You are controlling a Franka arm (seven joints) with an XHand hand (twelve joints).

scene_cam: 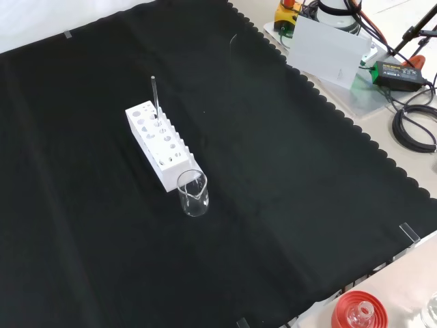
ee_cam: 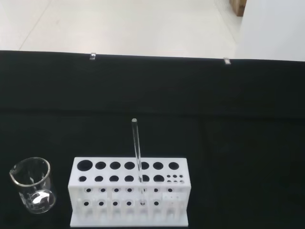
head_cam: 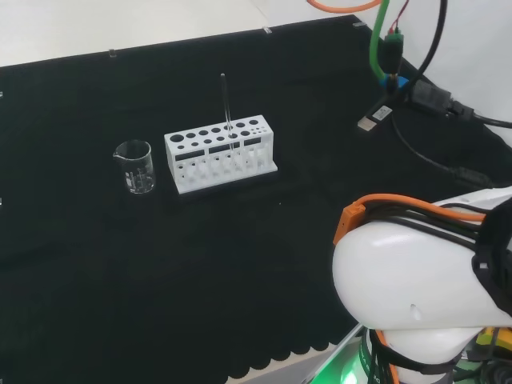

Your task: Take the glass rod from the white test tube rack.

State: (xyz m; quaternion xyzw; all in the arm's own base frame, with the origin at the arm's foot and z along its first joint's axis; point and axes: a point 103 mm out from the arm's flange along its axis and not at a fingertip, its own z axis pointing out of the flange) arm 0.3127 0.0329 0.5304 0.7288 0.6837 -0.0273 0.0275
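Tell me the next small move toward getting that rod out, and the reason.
Probably bring the hand over the rack and down toward the top of the glass rod. The rod stands upright in a rack hole, nothing grips it, and the beaker stands clear beside the rack.

The surface (head_cam: pixel 96 280) is covered by a black cloth (scene_cam: pixel 273 171) with a scalloped edge along one side. Beyond its far edge a pale tiled floor (ee_cam: pixel 133 24) is evenly lit, without hard shadows. A white wall (ee_cam: pixel 274 28) rises at one side, with a brown wooden object (ee_cam: pixel 238 6) at its foot. Black cables (scene_cam: pixel 413 126) lie coiled on the light bench top beside the cloth.
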